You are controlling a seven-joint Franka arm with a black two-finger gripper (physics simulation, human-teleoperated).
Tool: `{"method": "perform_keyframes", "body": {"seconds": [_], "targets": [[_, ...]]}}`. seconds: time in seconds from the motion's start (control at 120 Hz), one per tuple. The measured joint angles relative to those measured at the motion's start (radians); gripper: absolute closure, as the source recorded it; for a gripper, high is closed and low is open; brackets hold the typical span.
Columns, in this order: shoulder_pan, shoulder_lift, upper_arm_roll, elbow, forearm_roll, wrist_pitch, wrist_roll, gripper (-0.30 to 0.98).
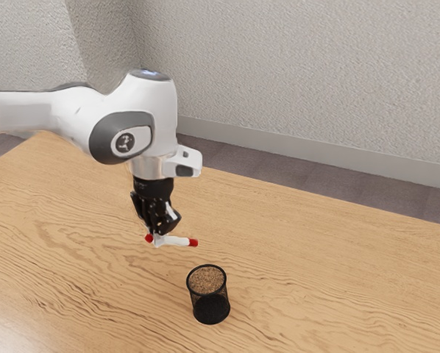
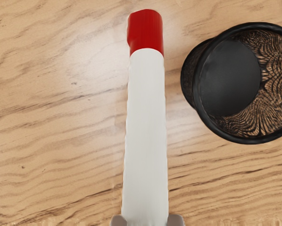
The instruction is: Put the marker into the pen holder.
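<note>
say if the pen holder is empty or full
Empty: bare floor and walls show inside the mesh pen holder, and nothing sticks out of it.

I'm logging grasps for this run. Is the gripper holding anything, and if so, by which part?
The gripper is shut on the marker, gripping its white body close to the red end toward the exterior view's left.

no readable text or numbers, illegible dark mark [image 1: 124,143] on the arm joint [image 1: 99,140]
</note>
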Motion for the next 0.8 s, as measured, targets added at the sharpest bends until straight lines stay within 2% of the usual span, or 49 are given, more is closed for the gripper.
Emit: {"method": "perform_keyframes", "body": {"seconds": [0.1,0.242,0.508,0.542,0.692,0.742,0.8], "targets": [[-0.043,-0.002,-0.033,-0.005,-0.014,-0.048,-0.042,0.72],[-0.047,0.035,-0.037,0.005,-0.023,-0.087,-0.091,0.71],[-0.040,0.196,-0.039,0.123,-0.030,-0.130,-0.155,0.68],[-0.041,0.220,-0.038,0.154,-0.031,-0.141,-0.160,0.65],[-0.032,0.288,-0.038,0.259,-0.038,-0.172,-0.177,0.34],[0.022,0.295,-0.037,0.318,-0.070,-0.175,-0.176,0.27],[0.091,0.245,-0.001,0.405,-0.114,-0.180,-0.171,0.20]]}}
